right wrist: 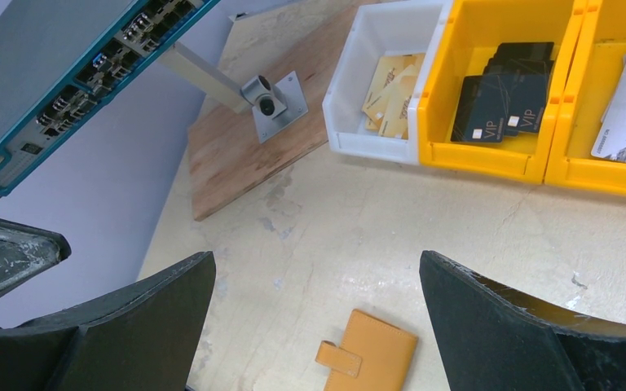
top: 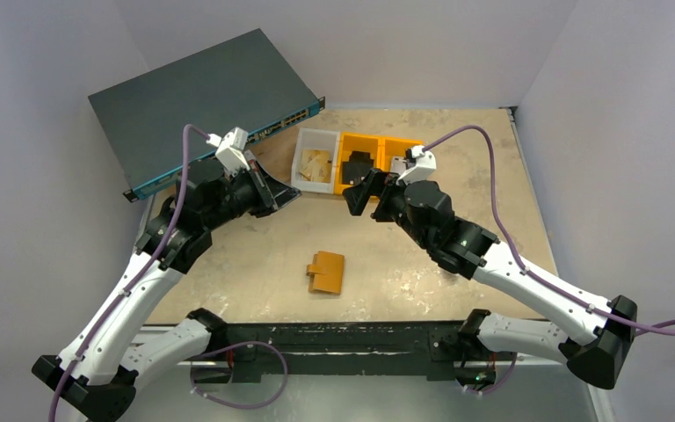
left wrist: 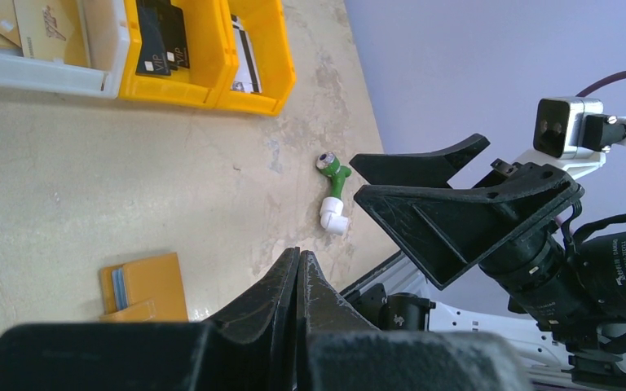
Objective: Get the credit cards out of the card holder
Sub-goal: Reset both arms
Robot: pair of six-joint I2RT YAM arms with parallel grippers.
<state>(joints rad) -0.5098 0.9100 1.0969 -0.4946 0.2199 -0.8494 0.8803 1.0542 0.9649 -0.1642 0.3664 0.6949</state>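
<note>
Looking down from overhead, the closed card holder lies flat on the table, at about six o'clock from the table's middle. The left gripper hangs at eleven o'clock from it and the right gripper at one o'clock, both well apart from it. A white bin and orange bins sit at twelve o'clock.

From the left wrist, that pincer's fingers are pressed together on nothing. The card holder lies at about nine o'clock from their tips (a pale blue edge shows on its side).

From the right wrist, the fingers stand spread wide and empty. The card holder lies at six o'clock between them, its tab folded over the front.
</note>
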